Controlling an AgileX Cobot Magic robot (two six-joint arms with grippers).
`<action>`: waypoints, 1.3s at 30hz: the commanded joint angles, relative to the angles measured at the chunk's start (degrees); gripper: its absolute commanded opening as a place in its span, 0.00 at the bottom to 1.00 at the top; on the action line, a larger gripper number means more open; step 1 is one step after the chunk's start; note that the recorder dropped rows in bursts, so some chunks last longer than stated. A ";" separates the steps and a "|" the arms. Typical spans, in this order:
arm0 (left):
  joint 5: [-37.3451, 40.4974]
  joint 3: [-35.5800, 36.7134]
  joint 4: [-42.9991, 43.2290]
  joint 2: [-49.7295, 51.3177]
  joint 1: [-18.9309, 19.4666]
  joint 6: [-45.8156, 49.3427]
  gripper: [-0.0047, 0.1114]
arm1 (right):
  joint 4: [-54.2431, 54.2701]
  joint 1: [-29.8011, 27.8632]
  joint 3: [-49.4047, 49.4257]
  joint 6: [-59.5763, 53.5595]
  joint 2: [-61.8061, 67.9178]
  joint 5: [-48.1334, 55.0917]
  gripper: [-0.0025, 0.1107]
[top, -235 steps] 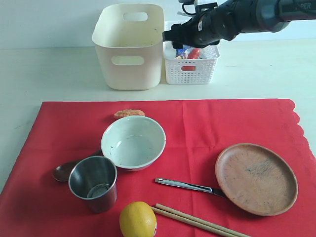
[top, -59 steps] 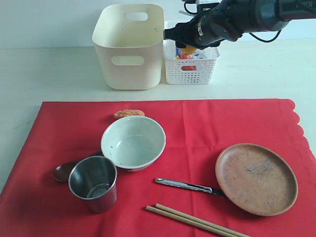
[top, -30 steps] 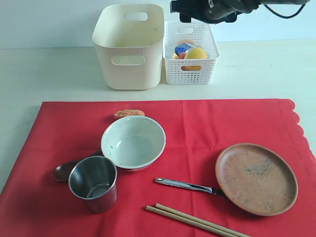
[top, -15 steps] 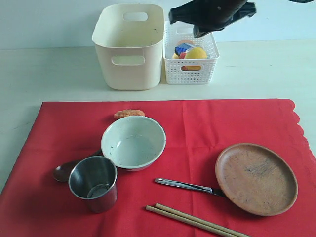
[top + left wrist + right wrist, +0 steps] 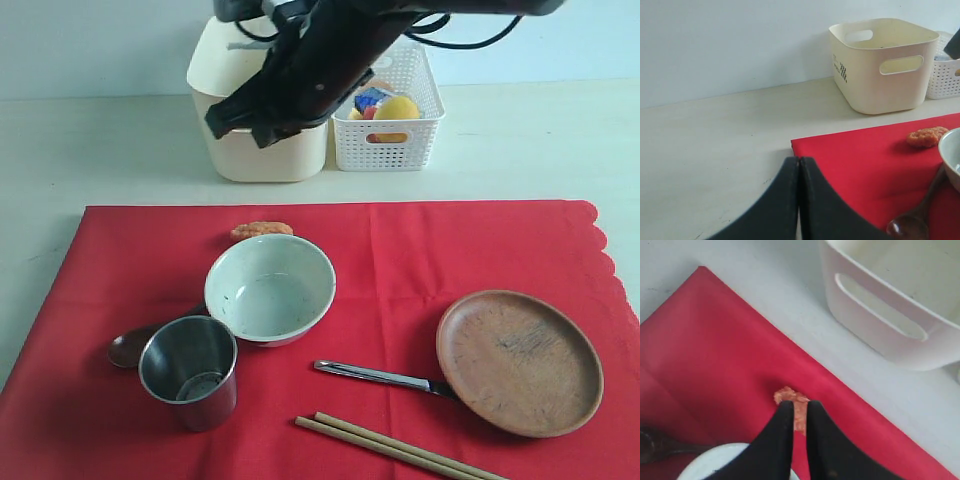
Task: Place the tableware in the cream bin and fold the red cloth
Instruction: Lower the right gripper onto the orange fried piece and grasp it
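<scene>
Tally: 1 bowl [image 5: 270, 288], 1 steel cup [image 5: 189, 372], 1 wooden plate [image 5: 519, 362], 1 spoon [image 5: 130, 347], 1 knife [image 5: 385, 377], 2 chopsticks [image 5: 400, 448] (one pair, side by side). 1 red cloth [image 5: 440, 250]. 1 orange food pc [image 5: 261, 230], right below the right gripper [image 5: 798, 407] tips. 1 cream bin [image 5: 265, 165] just behind that gripper, 1 white basket [image 5: 390, 150] off to its side w/ approx. 3 toy foods showing, incl. 1 lemon [image 5: 397, 108]. Grippers: 2, counting the left gripper [image 5: 799, 162].
</scene>
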 commanded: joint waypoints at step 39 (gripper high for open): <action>-0.12 0.18 0.00 -0.38 0.03 0.06 0.06 | -7.50 4.78 0.23 4.74 16.33 -5.43 0.40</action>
